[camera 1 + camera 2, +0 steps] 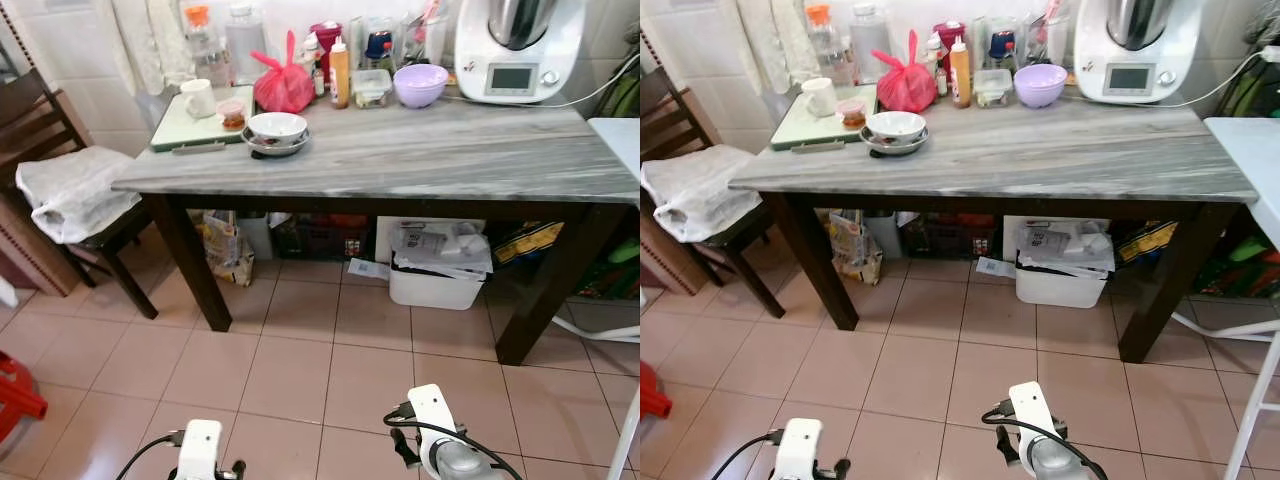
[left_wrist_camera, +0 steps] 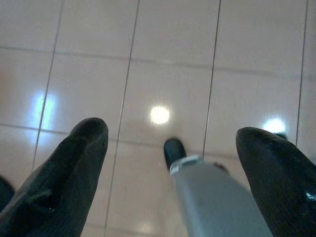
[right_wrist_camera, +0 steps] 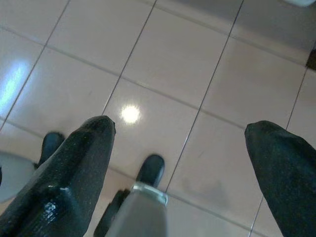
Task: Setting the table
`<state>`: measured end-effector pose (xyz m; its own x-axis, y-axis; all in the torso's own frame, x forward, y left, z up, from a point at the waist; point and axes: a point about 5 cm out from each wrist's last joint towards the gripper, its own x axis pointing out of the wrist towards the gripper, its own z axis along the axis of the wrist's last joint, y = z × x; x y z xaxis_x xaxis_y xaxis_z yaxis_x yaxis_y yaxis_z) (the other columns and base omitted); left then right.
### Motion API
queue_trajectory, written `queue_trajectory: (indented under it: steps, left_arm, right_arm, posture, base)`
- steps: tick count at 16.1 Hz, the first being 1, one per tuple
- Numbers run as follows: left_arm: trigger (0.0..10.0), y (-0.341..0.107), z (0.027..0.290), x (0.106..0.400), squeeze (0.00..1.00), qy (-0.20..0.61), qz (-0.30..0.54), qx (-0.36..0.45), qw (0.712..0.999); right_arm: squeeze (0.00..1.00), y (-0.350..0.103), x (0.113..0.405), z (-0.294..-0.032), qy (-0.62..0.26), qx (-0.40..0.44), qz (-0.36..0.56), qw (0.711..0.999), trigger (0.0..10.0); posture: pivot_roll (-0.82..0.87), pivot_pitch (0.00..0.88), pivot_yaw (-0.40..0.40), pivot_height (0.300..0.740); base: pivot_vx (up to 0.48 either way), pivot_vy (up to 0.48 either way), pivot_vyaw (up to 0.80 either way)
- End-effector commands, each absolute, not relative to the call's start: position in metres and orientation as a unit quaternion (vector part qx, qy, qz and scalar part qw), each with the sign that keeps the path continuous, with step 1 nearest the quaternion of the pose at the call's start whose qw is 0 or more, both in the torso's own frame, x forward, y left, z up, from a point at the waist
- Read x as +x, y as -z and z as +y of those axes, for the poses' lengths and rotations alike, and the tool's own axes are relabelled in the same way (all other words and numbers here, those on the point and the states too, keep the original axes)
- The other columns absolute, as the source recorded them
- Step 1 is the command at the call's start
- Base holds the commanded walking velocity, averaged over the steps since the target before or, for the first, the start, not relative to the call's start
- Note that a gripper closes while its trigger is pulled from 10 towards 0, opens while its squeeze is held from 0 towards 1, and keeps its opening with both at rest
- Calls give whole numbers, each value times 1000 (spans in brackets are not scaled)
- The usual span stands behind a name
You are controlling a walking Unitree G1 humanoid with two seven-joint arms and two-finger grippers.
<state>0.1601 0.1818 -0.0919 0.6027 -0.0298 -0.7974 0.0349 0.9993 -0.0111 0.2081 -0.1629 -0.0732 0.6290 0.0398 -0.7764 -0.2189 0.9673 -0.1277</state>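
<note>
A grey wood-grain table stands ahead of me. On its far left part, a white bowl rests on a dark plate. Beside them a white mug and a small jar sit on a pale green cutting board. A lilac bowl stands at the back. Both arms hang low over the tiled floor. My left gripper is open, with nothing between its fingers. My right gripper is open too, over bare tiles.
A red bag, bottles and a white kitchen machine crowd the table's back edge. A dark chair with a white cloth stands at the left. A white bin and bags lie under the table. A red stool is at my left.
</note>
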Motion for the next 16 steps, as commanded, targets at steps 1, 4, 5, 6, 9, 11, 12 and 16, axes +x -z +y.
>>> queue_trajectory:
  steps: [1, 4, 5, 6, 9, 11, 12, 16]
  left_arm:
    - [10000, 87, 186, 166, 0, 7, 415, -8, 910]
    - [10000, 20, 179, 262, 0, 22, 227, -26, 973]
    - [10000, 13, 179, 268, 0, 23, 212, -36, 976]
    - [10000, 7, 175, 272, 0, 24, 193, -48, 980]
    - [10000, -16, 172, 272, 0, 41, 113, -50, 991]
    - [10000, -34, 174, 264, 0, 31, 64, -40, 997]
    - [10000, -42, 174, 255, 0, 22, 47, -43, 998]
    - [10000, -73, 181, 224, 0, 33, -4, 25, 999]
  right_arm:
    - [0, 70, 213, -159, -70, -106, 401, 907, 10000]
    - [0, 7, 292, -148, -88, -95, 258, 958, 10000]
    - [0, 3, 296, -147, -88, -91, 244, 961, 10000]
    - [0, -3, 302, -146, -82, -76, 228, 967, 10000]
    - [0, -28, 316, -141, -112, -62, 147, 981, 10000]
    - [0, -40, 318, -147, -109, -49, 118, 986, 10000]
    - [0, -51, 316, -151, -105, -28, 82, 991, 10000]
    - [0, -87, 299, -164, -116, -80, 24, 990, 10000]
  posture:
    - [-51, 0, 87, 740]
    - [-56, 0, 97, 740]
    - [-57, 0, 99, 740]
    - [-59, 0, 100, 740]
    - [-65, 0, 103, 740]
    - [-64, 0, 97, 740]
    - [-62, 0, 91, 740]
    - [-79, 32, 81, 740]
  base:
    - [0, 0, 0]
    - [0, 0, 0]
    - [0, 0, 0]
    - [0, 0, 0]
    - [0, 0, 0]
    - [0, 0, 0]
    - [0, 0, 0]
    - [0, 0, 0]
